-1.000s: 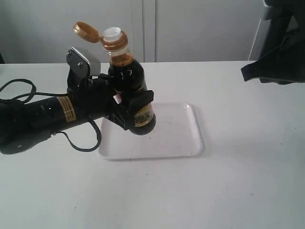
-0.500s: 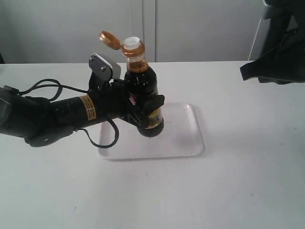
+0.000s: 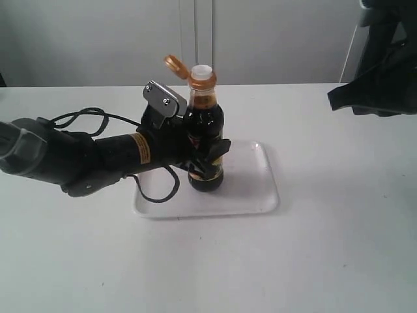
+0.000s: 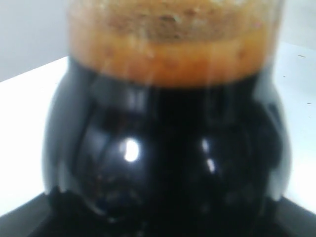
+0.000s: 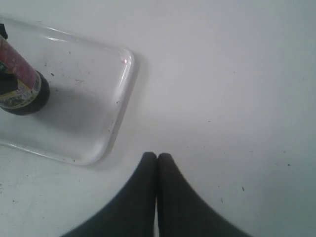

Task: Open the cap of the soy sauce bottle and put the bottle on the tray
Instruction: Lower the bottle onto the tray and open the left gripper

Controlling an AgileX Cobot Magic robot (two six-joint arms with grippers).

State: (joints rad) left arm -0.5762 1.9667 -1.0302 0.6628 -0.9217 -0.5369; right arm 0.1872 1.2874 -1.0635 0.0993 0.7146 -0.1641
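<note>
The soy sauce bottle [image 3: 206, 130] stands upright with its base on the white tray [image 3: 251, 189]. Its orange-gold cap [image 3: 174, 63] is flipped open to the left, baring the white spout [image 3: 201, 70]. My left gripper [image 3: 207, 155] is shut around the bottle's body. The left wrist view is filled by the dark bottle [image 4: 168, 148] up close, and the fingers are hidden there. The right wrist view shows the bottle's base [image 5: 19, 84] on the tray [image 5: 94, 98]. My right gripper [image 5: 157, 156] hovers over bare table beside the tray, shut on nothing.
The right arm [image 3: 378, 65] is raised at the upper right of the exterior view. A black cable [image 3: 85, 117] loops off the left arm over the tray's left part. A grey wall runs behind the white table.
The left arm carried the bottle rightward and down, from tilted above the tray's left part to upright on the tray. The right arm stayed still.
</note>
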